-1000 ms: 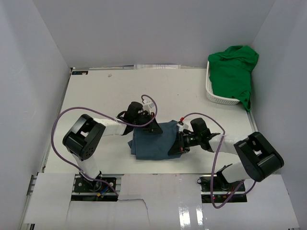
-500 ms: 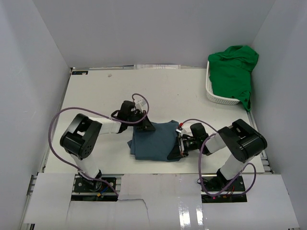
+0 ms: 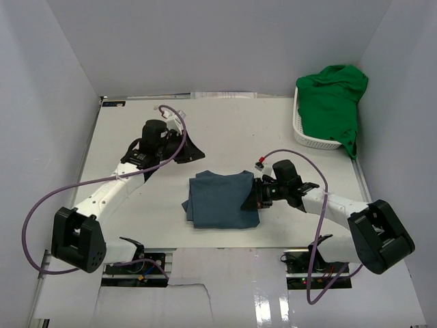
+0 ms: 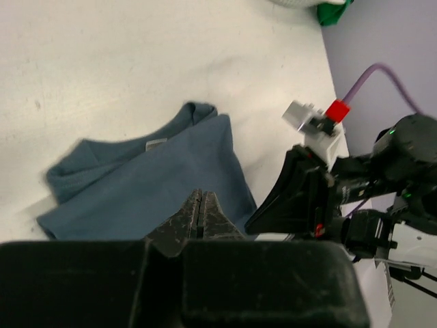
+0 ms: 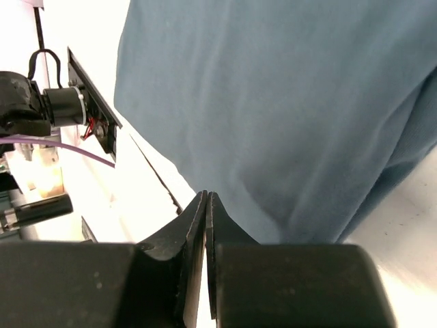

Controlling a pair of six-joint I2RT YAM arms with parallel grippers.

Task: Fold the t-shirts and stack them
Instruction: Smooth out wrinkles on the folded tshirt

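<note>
**Item 1: dark blue t-shirt** (image 3: 220, 199). It lies centre frame in the overhead view, flat on the white counter (image 3: 225, 130). It is folded to a compact, near-square pad with the layers loosely aligned. The lower left corner splays a little.
- Orientation: the neck label (image 4: 156, 144) sits on the edge that faces the top of the overhead frame, so the collar is judged to point that way. The long axis appears to run left to right, though only slightly longer than the other.

**Item 2: green t-shirt** (image 3: 332, 102). It is unfolded and heaped in the white basket (image 3: 304, 139) at upper right, well apart from Item 1.

**Item 3: left end effector** (image 3: 190, 154). It sits upper left of the pad, clear of the cloth. The fingers are pressed together and carry nothing.

**Item 4: right end effector** (image 3: 254, 198). It sits at the pad's right edge. The fingers are closed to a slit, and no cloth is visible between them.

**Handling note (judgement).** The step in hand looks like finishing the blue fold.
- Draw the right end effector straight off to the right and low, so the top layer is not dragged.
- Square the splayed corner before fetching the green shirt.
- Keep the left arm outside the pad's outline.
</note>
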